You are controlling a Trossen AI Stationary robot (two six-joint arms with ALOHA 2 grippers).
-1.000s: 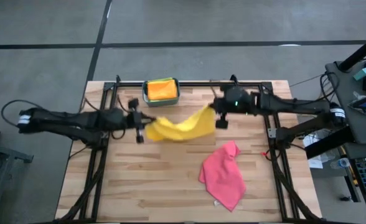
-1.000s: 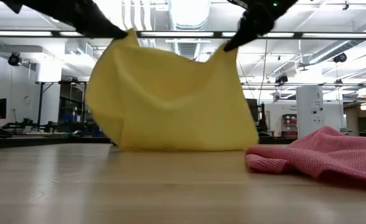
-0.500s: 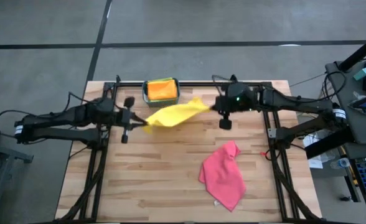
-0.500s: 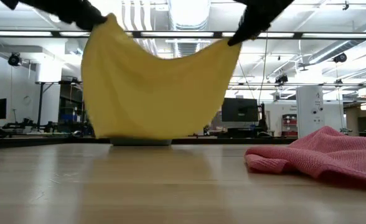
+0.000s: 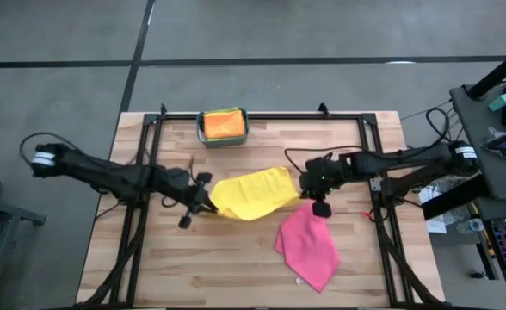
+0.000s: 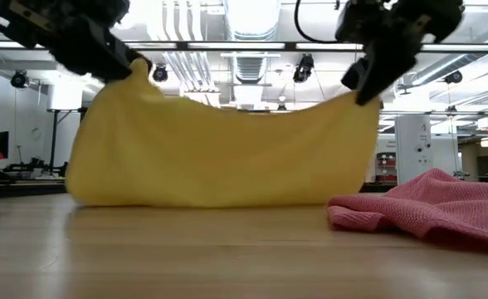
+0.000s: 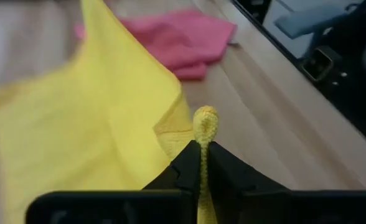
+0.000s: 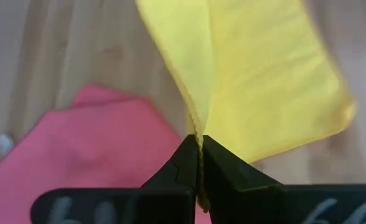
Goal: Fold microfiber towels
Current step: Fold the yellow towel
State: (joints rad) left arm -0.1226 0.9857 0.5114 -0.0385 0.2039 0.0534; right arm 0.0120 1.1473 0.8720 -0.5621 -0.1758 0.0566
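Note:
A yellow towel [image 5: 251, 192] hangs spread between my two grippers at the table's middle; its lower edge [image 6: 211, 199] rests on the wood. My left gripper [image 5: 203, 195] is shut on its left corner, my right gripper [image 5: 303, 182] on its right corner. A pink towel [image 5: 309, 244] lies crumpled on the table near the right gripper. An orange towel [image 5: 223, 125] lies in the teal bin [image 5: 223, 140] at the far edge. My left gripper pinches the yellow towel's left upper corner [image 7: 204, 127] between its two fingers; a small bunch of cloth sticks out past the tips. The towel hangs below, its lower edge on the table. My right gripper pinches the towel's right upper corner [image 8: 197, 134] between its two fingers. The cloth hangs slack from there toward the left gripper.
The pink towel [image 6: 427, 208] lies close to the yellow one's right end. Black frame rails [image 5: 145, 172] run along both sides of the table. Bare wood lies toward the near edge [image 5: 210, 267].
Both grippers have carried the yellow towel from near the bin toward the table's near edge and downward. The towel, hanging clear half a second ago, now rests its lower edge on the table and is spread wider between the grippers.

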